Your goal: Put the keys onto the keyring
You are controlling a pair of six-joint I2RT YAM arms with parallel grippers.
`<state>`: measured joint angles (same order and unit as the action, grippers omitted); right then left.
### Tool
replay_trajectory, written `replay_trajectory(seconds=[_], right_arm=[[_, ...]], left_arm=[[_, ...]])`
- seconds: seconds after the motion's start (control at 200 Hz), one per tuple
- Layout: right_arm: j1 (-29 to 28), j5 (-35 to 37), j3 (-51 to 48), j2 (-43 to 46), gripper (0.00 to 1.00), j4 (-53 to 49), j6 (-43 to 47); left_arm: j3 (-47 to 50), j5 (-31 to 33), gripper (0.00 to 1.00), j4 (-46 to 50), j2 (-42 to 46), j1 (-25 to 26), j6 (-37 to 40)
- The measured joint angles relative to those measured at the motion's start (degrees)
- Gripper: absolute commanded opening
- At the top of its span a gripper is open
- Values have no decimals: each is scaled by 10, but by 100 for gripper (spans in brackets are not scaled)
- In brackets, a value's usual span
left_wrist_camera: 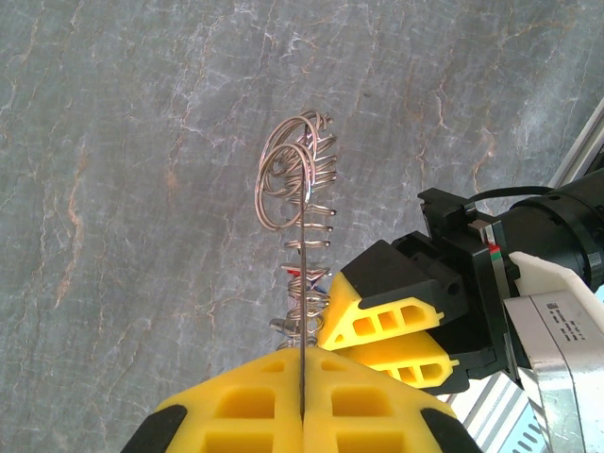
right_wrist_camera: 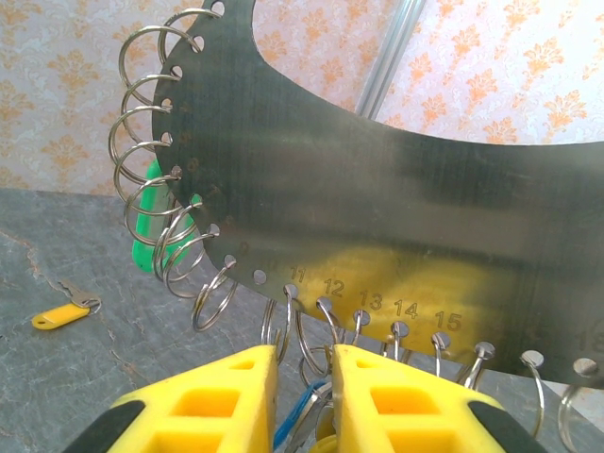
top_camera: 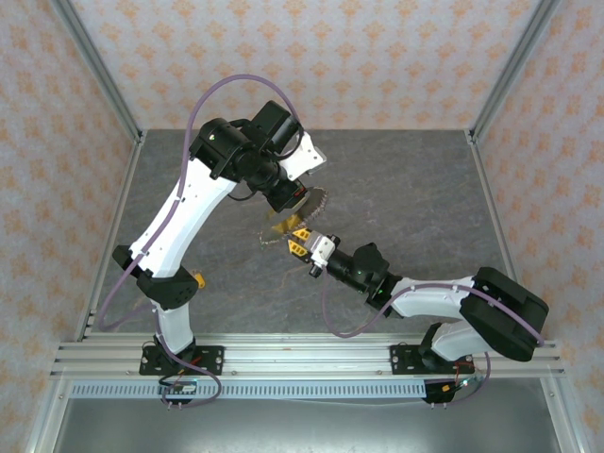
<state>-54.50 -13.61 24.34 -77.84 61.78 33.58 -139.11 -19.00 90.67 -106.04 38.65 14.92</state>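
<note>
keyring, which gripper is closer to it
Left. The left gripper is clamped on the keyring; the right gripper sits just under its numbered rim, straddling two small rings.

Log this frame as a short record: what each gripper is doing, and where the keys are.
left gripper: shut on the keyring's edge
right gripper: at the keyring's holes 11 and 12, blue key between its fingers, grip unclear
yellow key: lying on the table
green key: behind the keyring's rim
</note>
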Motion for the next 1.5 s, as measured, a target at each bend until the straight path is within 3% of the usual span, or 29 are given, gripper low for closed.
replay_trajectory(seconds=[0.656,0.906,1.501], right_arm=[[0,1,0,0,24,1,2],[0,-34,0,5,23,-16,2],[0,-19,-2,15,22,-12,11]], left_arm=[[0,0,0,0,0,0,0],[0,2,0,0,0,0,0],[-25,26,0,22,-3,11,0]])
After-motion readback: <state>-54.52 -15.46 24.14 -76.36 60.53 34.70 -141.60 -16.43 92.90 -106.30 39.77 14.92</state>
